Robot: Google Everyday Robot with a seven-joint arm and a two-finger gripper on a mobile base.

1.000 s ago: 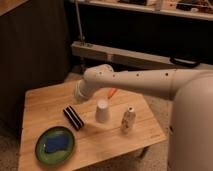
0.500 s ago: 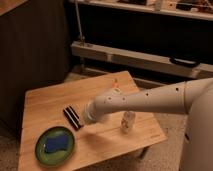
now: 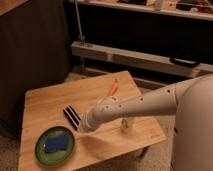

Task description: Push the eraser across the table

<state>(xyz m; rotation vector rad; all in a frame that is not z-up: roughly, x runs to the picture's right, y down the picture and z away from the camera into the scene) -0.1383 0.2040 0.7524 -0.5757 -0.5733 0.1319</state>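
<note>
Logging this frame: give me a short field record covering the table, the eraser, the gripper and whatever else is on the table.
surface: wooden table
eraser: dark, striped, lying flat, left of centre
gripper: low over the table, just right of the eraser; contact cannot be told
arm: reaches in from the right
plate: green, front-left corner
sponge: blue, on the plate
orange object: near the far edge
small bottle: partly hidden behind the arm
</note>
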